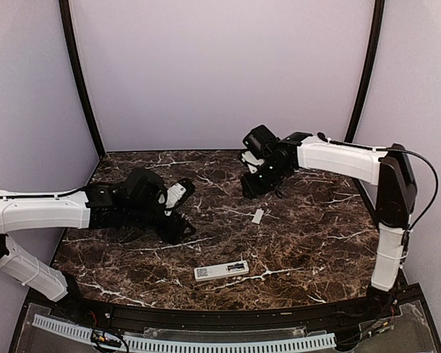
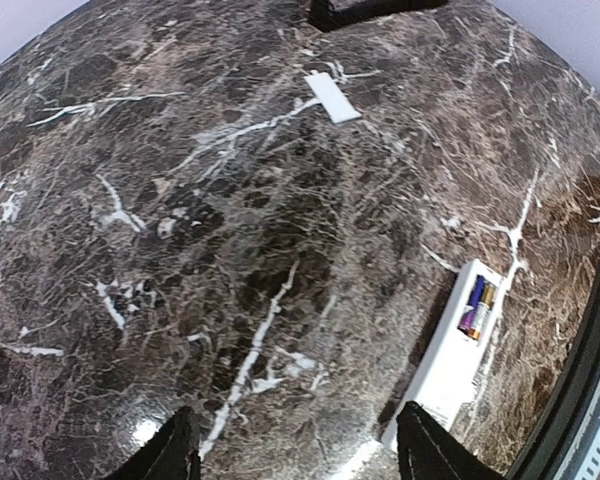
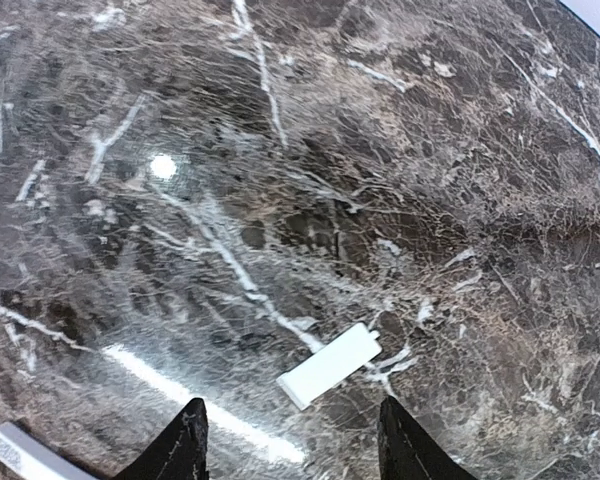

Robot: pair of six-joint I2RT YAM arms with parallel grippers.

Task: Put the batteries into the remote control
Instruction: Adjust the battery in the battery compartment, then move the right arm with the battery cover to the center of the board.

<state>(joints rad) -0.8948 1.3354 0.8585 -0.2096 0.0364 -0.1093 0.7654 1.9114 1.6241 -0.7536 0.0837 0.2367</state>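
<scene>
The white remote control (image 1: 221,271) lies face down near the table's front middle, its battery bay open. In the left wrist view the remote control (image 2: 450,367) holds two batteries (image 2: 477,308) side by side in the bay. The small white battery cover (image 1: 258,215) lies loose on the marble, also in the left wrist view (image 2: 332,97) and the right wrist view (image 3: 329,366). My left gripper (image 2: 295,445) is open and empty, above the table left of the remote. My right gripper (image 3: 292,440) is open and empty, above the cover.
The dark marble table (image 1: 316,243) has a raised black front edge (image 1: 228,312). Lilac walls close in the back and sides. The remote's end (image 3: 20,452) shows at the bottom left of the right wrist view.
</scene>
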